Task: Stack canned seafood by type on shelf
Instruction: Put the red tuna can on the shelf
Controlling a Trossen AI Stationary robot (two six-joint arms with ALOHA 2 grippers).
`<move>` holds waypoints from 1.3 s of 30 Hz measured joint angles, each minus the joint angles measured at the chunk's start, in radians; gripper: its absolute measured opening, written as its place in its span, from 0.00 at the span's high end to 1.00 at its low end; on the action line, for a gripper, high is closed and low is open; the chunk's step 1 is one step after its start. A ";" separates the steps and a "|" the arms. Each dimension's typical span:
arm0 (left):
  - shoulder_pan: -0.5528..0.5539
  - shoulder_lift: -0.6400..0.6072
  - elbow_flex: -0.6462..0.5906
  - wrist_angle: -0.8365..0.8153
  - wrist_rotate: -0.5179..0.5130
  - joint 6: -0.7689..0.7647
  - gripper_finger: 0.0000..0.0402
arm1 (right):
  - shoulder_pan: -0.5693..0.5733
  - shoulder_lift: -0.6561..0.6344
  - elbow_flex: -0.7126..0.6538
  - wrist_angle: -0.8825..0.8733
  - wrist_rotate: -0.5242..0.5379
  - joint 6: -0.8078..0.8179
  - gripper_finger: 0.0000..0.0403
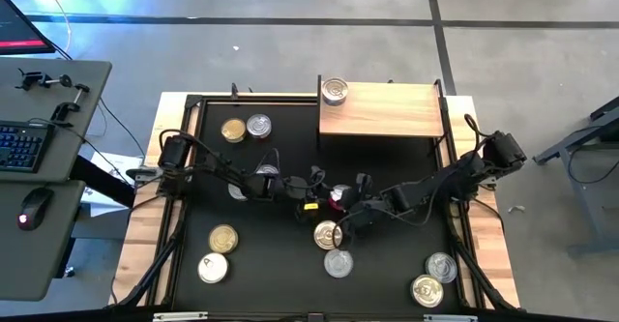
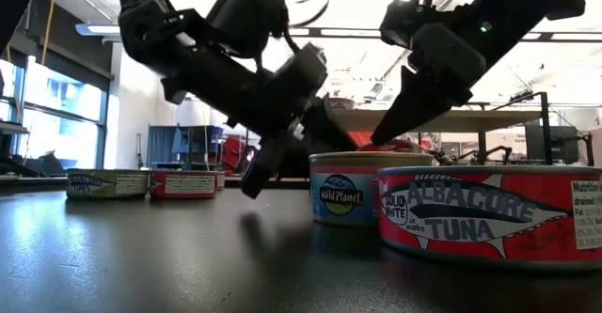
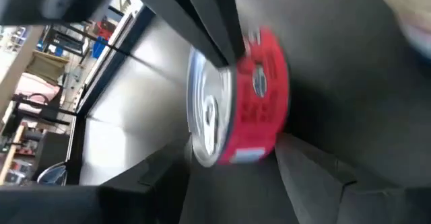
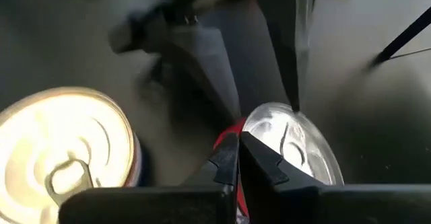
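Note:
A short tin with a red side and a silver pull-tab lid (image 1: 338,196) is tipped up mid-table between both arms. My left gripper (image 1: 321,183) reaches in from the table's left and is open. In its wrist view the tin (image 3: 252,96) sits between its two fingers (image 3: 316,177). My right gripper (image 4: 237,143) comes from the right, shut, with its tips at the tin. The light-wood shelf (image 1: 387,111) stands at the far edge, with one silver-topped tin (image 1: 334,91) resting on its left end. My left gripper has a finger on either side of the red tin (image 3: 262,109); I cannot tell whether they touch it. My right gripper's shut fingertips (image 4: 225,158) meet the tin at the top of its red wall (image 4: 229,131), just under the lid's rim, slanting down from the table's right.
Loose tins lie around: gold (image 1: 233,130) and silver (image 1: 258,125) far left, gold (image 1: 223,238) and pale (image 1: 213,267) near left, gold (image 1: 327,233) and silver (image 1: 338,262) just near of the grippers, two more (image 1: 433,278) near right. A black frame rims the table.

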 joint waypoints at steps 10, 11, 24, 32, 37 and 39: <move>0.005 0.024 0.001 0.026 0.000 0.042 0.48 | -0.038 -0.002 0.001 0.020 -0.016 0.012 1.00; 0.005 0.024 0.000 0.029 0.001 0.038 0.48 | -0.041 -0.002 0.001 0.026 -0.016 0.012 1.00; 0.005 0.026 0.000 0.038 0.011 -0.109 0.65 | -0.053 -0.010 0.001 0.058 -0.018 -0.025 0.97; 0.005 0.024 -0.002 0.041 0.023 -0.225 0.72 | -0.039 -0.114 0.001 0.066 -0.096 -0.042 0.66; 0.006 0.011 -0.051 0.101 0.099 -0.302 0.72 | 0.028 -0.150 0.003 -0.003 -0.123 -0.255 0.55; 0.011 0.005 -0.076 0.128 0.133 -0.332 0.72 | 0.056 -0.146 0.003 -0.051 -0.036 -0.298 0.55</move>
